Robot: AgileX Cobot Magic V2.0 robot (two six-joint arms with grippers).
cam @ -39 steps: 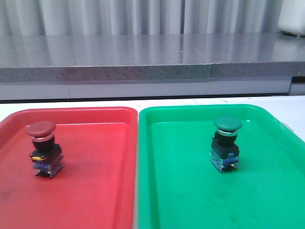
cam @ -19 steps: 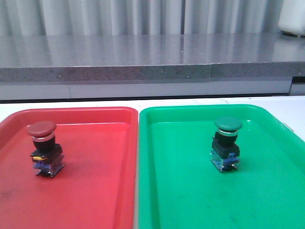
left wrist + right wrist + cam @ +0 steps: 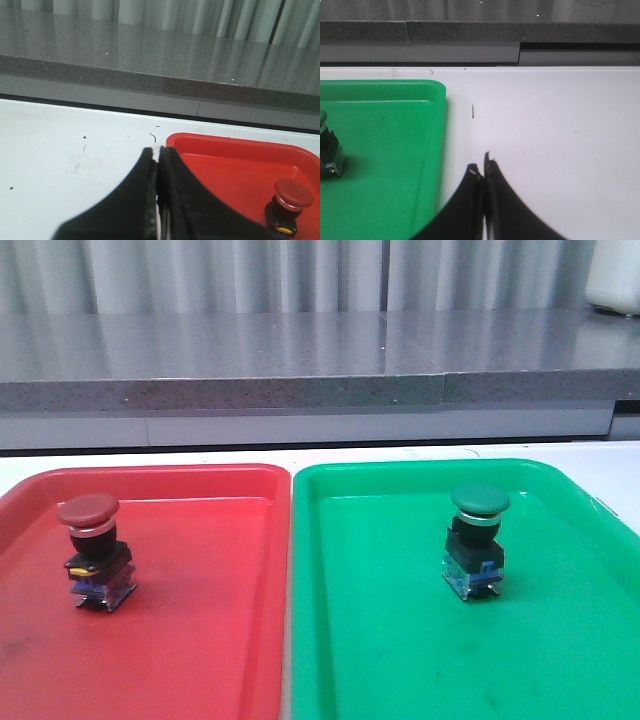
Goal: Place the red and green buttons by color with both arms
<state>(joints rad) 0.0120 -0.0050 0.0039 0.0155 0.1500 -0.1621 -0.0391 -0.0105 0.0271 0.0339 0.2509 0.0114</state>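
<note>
The red button [image 3: 92, 552] stands upright in the red tray [image 3: 200, 640], near its left side. It also shows in the left wrist view [image 3: 289, 206]. The green button [image 3: 476, 540] stands upright in the green tray [image 3: 400, 660]; its base shows at the edge of the right wrist view [image 3: 327, 155]. My left gripper [image 3: 158, 151] is shut and empty, over the white table beside the red tray's outer corner [image 3: 175, 140]. My right gripper [image 3: 482, 167] is shut and empty, over the table just outside the green tray's edge [image 3: 437, 145]. Neither gripper shows in the front view.
The two trays lie side by side on a white table [image 3: 610, 465]. A grey stone ledge [image 3: 300, 390] runs along the back. A white object [image 3: 612, 280] stands on it at the far right. Small dark marks dot the table [image 3: 472, 111].
</note>
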